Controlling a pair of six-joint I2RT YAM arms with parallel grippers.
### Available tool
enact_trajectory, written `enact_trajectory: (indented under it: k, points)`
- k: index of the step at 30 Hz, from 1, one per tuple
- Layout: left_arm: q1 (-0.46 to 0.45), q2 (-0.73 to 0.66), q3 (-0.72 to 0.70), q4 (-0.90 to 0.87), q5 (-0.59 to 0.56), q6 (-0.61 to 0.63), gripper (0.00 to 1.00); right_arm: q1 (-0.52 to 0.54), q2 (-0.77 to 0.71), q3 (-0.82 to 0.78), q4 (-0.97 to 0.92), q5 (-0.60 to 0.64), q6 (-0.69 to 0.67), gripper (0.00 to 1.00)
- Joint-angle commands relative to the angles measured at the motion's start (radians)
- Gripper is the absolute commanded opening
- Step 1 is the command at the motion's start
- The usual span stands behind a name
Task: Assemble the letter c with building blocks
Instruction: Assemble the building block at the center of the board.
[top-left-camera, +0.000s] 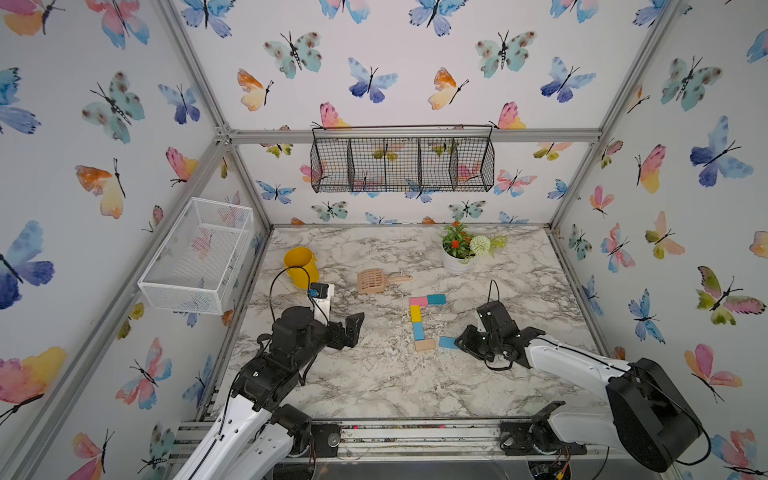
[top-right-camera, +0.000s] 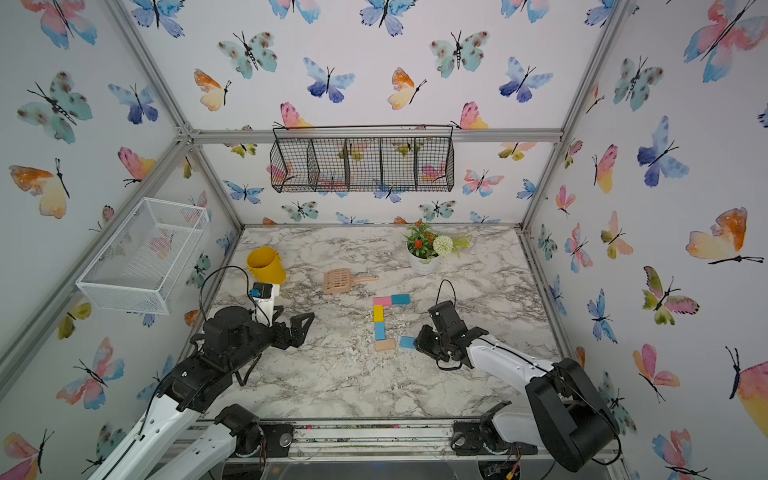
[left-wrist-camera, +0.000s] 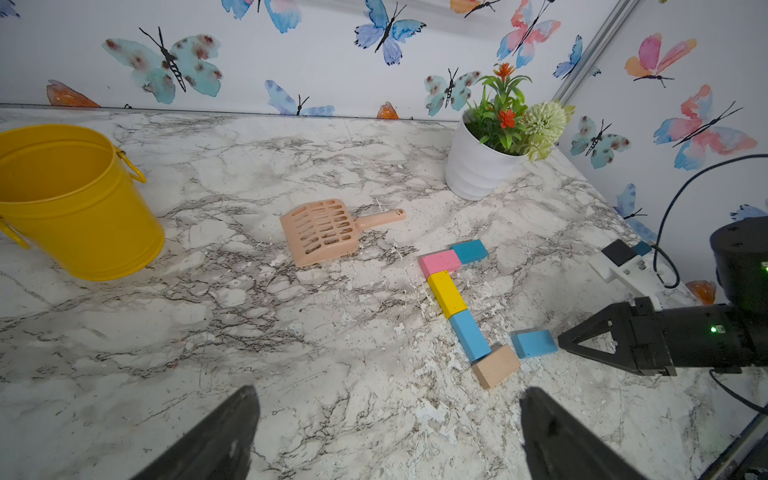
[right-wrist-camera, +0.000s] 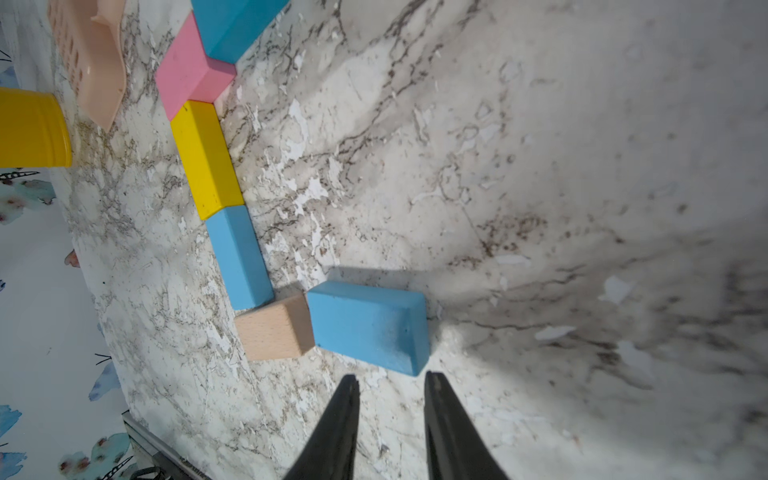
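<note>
**Surface and room:** The marble-patterned tabletop is grey-veined with white flaked patches. It sits inside an aluminium-framed enclosure papered with watercolour butterflies.

**Left of frame, both top views:**
- A white mesh basket hangs on the side wall.
- Below it is the left gripper, jaws spread wide and empty.
- The yellow bucket is glossy and cylindrical.
- The peach scoop is slotted plastic and lies flat.

**Upper centre:** A partitioned black wire basket hangs on the back wall.

**Centre:** The C outline is made of matte rectangular blocks set end to end.
- The pink block and teal block form the upper arm.
- The yellow block and light blue block form the spine.
- The bare-wood tan block forms the lower corner.
- The second light blue block lies skewed just beside the tan one; contact cannot be confirmed.

**Right:**
- The right gripper is just beside that block, jaws narrowly parted and gripping nothing.
- A white ribbed flower pot stands further up the frame.
</note>
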Motion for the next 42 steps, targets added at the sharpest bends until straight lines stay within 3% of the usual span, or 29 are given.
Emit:
enact_trajectory:
  k: [1, 12, 22, 30, 42]
  points:
    - [-0.003, -0.009, -0.007, 0.001, -0.006, -0.003, 0.98, -0.006, 0.008, -0.013, 0.029, 0.014, 0.003, 0.31]
    - [-0.003, -0.014, -0.01, 0.002, -0.005, -0.003, 0.98, -0.006, -0.014, -0.059, 0.104, -0.04, 0.085, 0.4]
    - [-0.004, -0.019, -0.009, 0.003, -0.01, -0.003, 0.98, -0.006, -0.014, -0.115, 0.199, -0.117, 0.142, 0.39]
    - [-0.004, -0.022, -0.01, 0.003, -0.013, -0.004, 0.98, -0.006, 0.001, -0.114, 0.221, -0.097, 0.154, 0.47]
    - [-0.006, -0.021, -0.01, 0.002, -0.016, -0.004, 0.98, -0.016, 0.015, -0.112, 0.221, -0.062, 0.15, 0.49]
